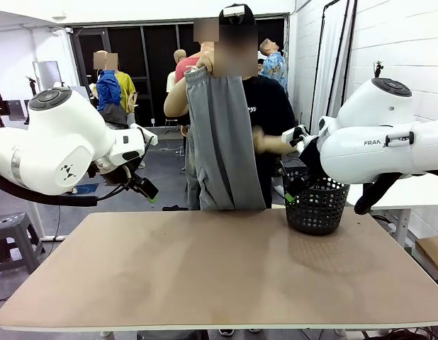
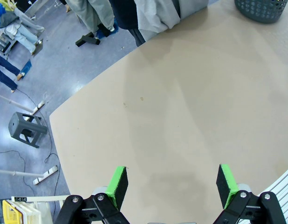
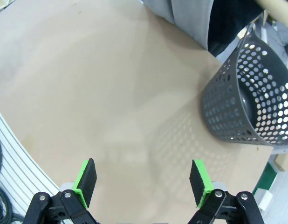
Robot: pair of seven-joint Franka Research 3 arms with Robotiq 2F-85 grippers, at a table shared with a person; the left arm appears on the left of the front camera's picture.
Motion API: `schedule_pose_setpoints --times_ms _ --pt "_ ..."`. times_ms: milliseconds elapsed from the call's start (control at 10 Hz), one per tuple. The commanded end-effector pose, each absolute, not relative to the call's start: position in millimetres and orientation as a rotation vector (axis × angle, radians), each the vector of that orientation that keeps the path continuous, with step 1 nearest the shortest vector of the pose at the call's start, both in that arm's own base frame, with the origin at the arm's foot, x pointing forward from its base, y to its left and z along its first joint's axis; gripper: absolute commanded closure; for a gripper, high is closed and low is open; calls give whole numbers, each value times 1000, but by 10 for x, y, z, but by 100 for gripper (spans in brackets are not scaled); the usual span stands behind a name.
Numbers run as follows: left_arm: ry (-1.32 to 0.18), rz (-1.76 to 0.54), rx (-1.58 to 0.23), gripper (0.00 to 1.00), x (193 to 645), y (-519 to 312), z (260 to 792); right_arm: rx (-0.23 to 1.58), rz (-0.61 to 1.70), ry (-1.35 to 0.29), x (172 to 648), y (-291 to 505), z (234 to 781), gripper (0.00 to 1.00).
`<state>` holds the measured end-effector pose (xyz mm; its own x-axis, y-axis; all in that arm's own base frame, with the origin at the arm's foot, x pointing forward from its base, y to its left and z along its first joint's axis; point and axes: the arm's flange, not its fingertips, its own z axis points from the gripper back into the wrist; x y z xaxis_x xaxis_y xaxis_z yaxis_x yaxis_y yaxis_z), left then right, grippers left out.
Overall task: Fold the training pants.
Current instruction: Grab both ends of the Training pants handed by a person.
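Note:
A person at the far side of the table holds the light grey training pants (image 1: 220, 138) up by the waistband, legs hanging down to the table's far edge. The hanging cloth also shows as the training pants (image 2: 155, 16) in the left wrist view and as the training pants (image 3: 188, 16) in the right wrist view. My left gripper (image 2: 171, 183) hovers open over bare tabletop at the left, nothing between its green pads; in the front view the left gripper (image 1: 147, 190) sits left of the pants. My right gripper (image 3: 143, 179) is open above the table, near the basket.
A black mesh basket (image 1: 317, 205) stands at the table's far right, also seen as the basket (image 3: 249, 93) and the basket (image 2: 265, 9). The brown table (image 1: 219, 269) spreads wide between the arms. A grey stool (image 1: 10, 237) stands off the left edge. People stand farther back.

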<state>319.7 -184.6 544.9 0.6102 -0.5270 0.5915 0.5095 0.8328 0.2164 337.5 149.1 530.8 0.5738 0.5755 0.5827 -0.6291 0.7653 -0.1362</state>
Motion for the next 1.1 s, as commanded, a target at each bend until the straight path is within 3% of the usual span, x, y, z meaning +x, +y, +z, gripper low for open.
schedule_pose_setpoints --times_ms 0,1000 --pt "-690 -614 29 0 3213 -1837 5452 90 706 -648 3380 1488 5302 0" --pt "-690 -614 29 0 3213 -1837 5452 90 706 -648 3380 1488 5302 0"
